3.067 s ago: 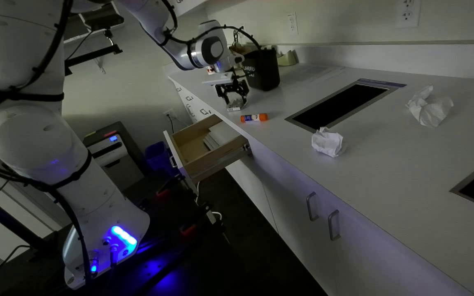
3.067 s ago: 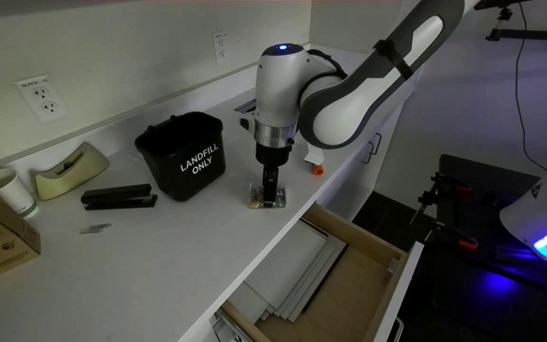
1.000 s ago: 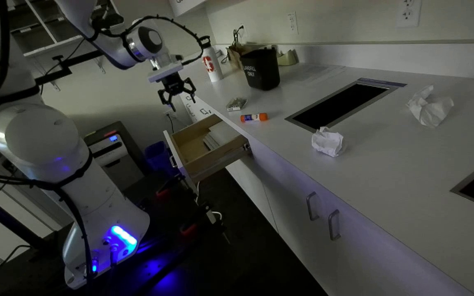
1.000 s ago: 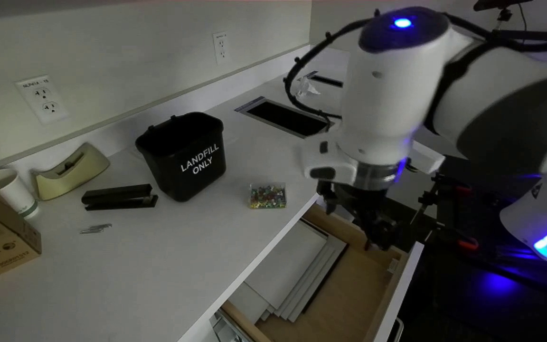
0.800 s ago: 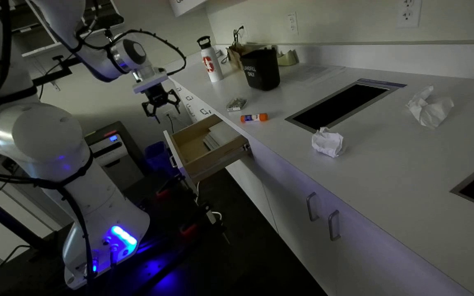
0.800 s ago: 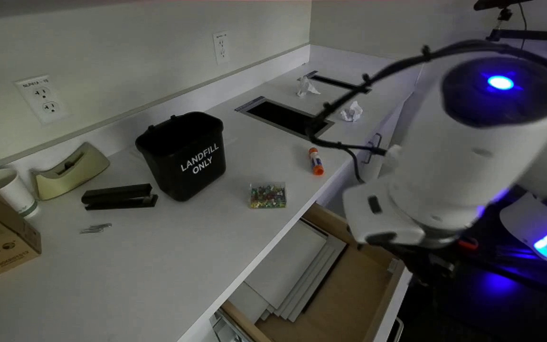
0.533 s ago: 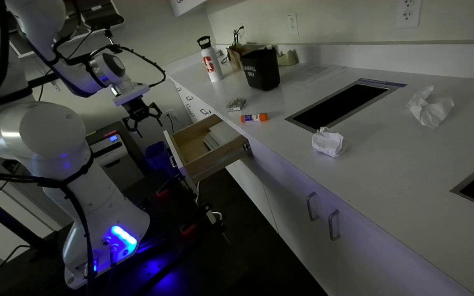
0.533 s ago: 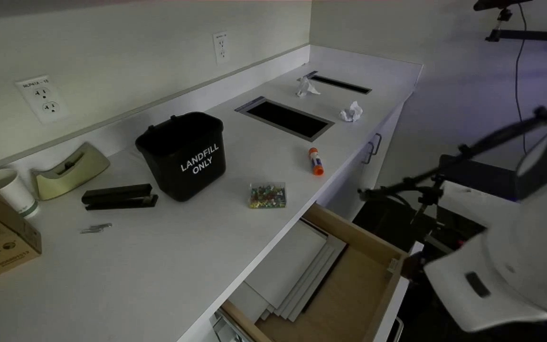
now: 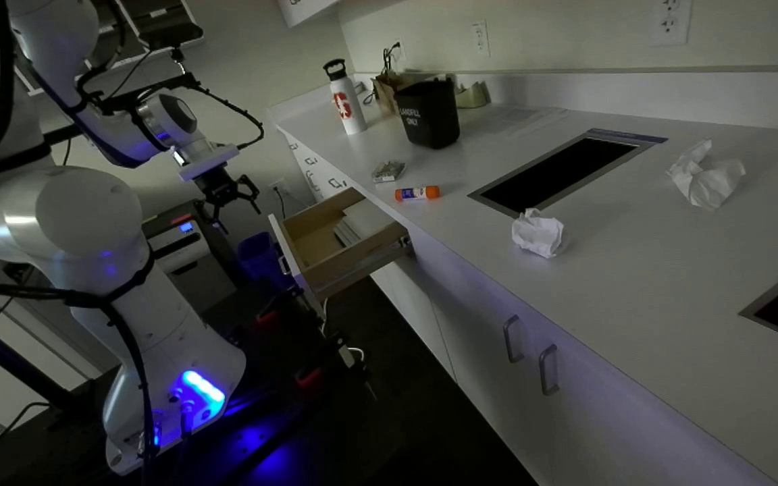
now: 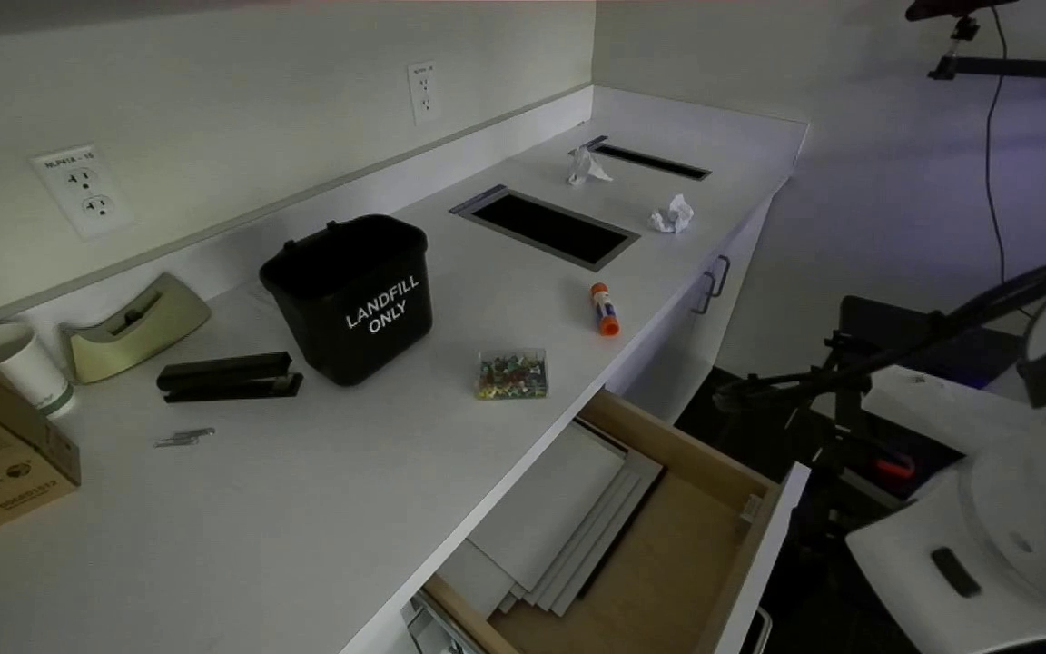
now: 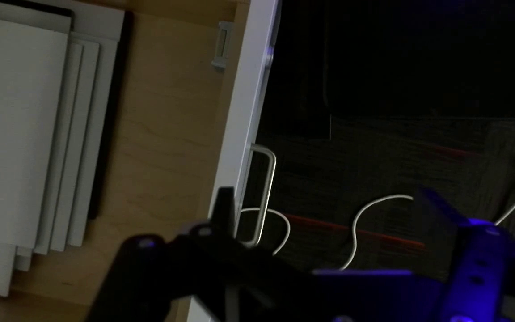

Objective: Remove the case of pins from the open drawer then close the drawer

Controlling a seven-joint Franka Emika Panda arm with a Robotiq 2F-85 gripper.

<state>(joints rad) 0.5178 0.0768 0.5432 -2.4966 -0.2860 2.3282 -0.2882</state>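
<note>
On the white counter (image 10: 287, 527), in both exterior views, lay the case of pins (image 10: 512, 375): just one, clear and flat, its contents showing in many colours. It sat well apart from the gripper (image 11: 327, 199), which hung out beyond the counter's edge, near the drawer (image 10: 659, 545). And that drawer stood open, one drawer, one metal handle (image 11: 265, 197), with pale flat boards (image 10: 550, 509) fanned inside, overlapping too closely to count!

Now the tally around the case: one glue stick (image 10: 605, 309) and one black bin (image 10: 346, 300) near it, then one stapler (image 10: 228, 375), one tape dispenser (image 10: 137, 327), one white cup (image 10: 28, 368), one cardboard box (image 10: 5, 463). Small metal clips (image 10: 183, 438) lay by the stapler, too fine to number. Two crumpled papers (image 10: 671, 215), two dark inset panels (image 10: 552, 225), and, in an exterior view, one white bottle (image 9: 348, 108) standing upright near the bin. Below the counter, two metal pulls (image 9: 508, 341) showed on the white cabinet doors (image 9: 443, 337).

Over to the gripper: fingers (image 11: 224, 205) spread well apart, the gap between them unfilled, nothing in its grip. Seen from the wrist, one fingertip crossed the drawer's white front (image 11: 242, 112), close by the handle; whether it touched, I could not tell.
</note>
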